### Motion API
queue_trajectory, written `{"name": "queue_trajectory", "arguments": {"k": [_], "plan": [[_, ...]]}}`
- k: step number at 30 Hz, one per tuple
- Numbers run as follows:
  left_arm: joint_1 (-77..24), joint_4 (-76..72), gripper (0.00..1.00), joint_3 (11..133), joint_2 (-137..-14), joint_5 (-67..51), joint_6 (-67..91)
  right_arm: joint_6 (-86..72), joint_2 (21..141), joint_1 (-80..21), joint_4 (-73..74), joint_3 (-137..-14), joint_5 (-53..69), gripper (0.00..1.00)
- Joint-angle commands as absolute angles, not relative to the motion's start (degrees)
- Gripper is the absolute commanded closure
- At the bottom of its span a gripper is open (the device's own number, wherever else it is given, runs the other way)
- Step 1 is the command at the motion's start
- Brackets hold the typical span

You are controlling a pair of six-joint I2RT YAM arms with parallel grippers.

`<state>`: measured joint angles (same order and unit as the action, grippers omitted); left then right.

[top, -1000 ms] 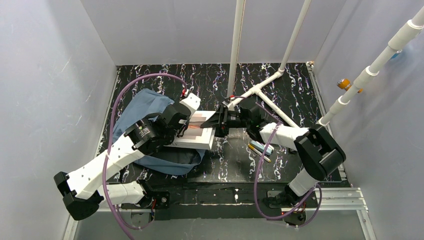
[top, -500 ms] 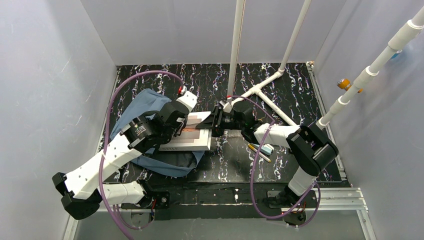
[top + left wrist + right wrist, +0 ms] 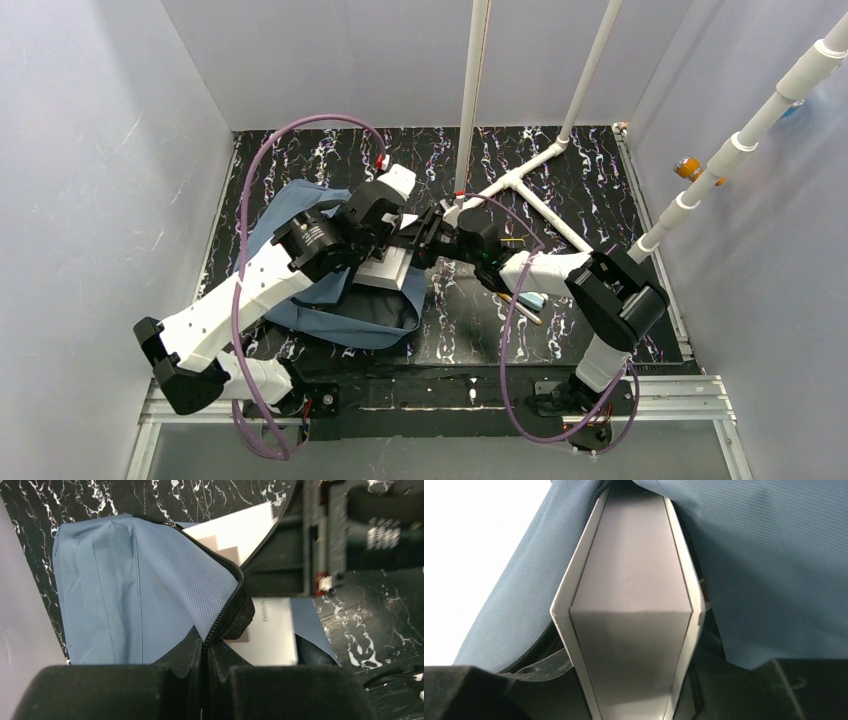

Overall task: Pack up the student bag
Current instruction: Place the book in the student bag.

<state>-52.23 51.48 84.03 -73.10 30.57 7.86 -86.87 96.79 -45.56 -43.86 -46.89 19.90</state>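
The backpack (image 3: 330,320) lies on the left of the table (image 3: 600,170), long axis running far-left to near-centre, mouth facing right, where the left gripper (image 3: 204,647) pinches its zipper edge (image 3: 227,607) and the right gripper (image 3: 424,240) clasps a white box (image 3: 631,580) partly inside.

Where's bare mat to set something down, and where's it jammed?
Bare: back-right corner, between the PVC pipe and the mat's right edge; near strip between the student bag and the pens. Crowded: centre, where the left gripper pinches the bag's zipper edge and the right gripper holds the white book in its opening.
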Motion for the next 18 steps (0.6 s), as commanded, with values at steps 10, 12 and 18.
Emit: {"name": "queue_trajectory", "arguments": {"k": [10, 12, 18], "plan": [[-52.7, 45.5, 1.00, 85.1, -73.8, 37.2, 9.8, -80.2, 107.7, -52.3, -54.0, -57.0, 13.0, 0.44], [-52.6, 44.9, 1.00, 83.6, -72.1, 36.8, 9.9, -79.3, 108.7, -52.6, -55.0, -56.7, 16.0, 0.38], [-52.7, 44.2, 1.00, 80.0, -69.7, 36.8, 10.4, -71.9, 106.9, -52.3, -50.6, -53.7, 23.2, 0.08]]}}
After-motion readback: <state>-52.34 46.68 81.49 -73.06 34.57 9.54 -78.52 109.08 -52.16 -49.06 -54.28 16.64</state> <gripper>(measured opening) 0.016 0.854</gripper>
